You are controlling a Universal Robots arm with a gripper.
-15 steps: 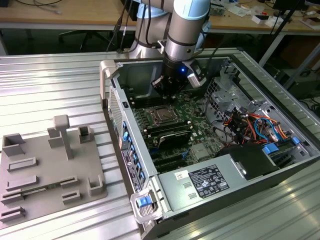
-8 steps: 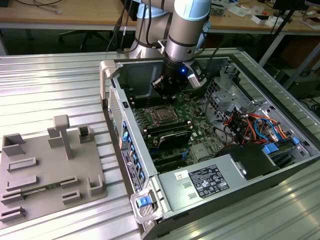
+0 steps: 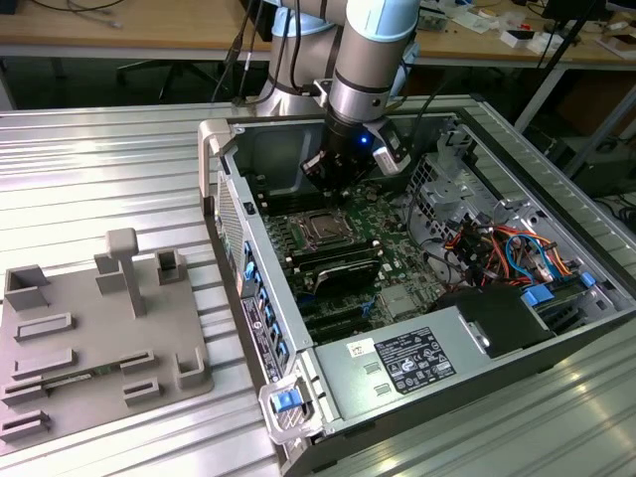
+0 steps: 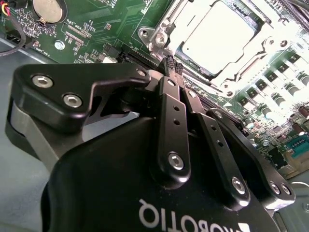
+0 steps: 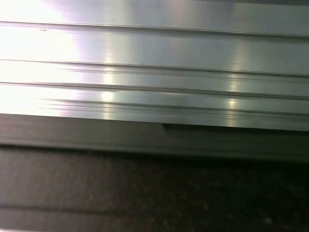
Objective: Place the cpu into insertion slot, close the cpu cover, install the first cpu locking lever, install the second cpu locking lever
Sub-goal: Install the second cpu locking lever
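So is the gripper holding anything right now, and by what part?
Nothing is held: the gripper has its fingers closed together, empty, beside the cpu cover.

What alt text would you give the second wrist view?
The black gripper, fingers closed together, points at a green motherboard just beside the cpu, which sits in its socket under the silver cpu cover.

Open computer case, grey fixture plate beside it, ribbed metal table, coloured cables
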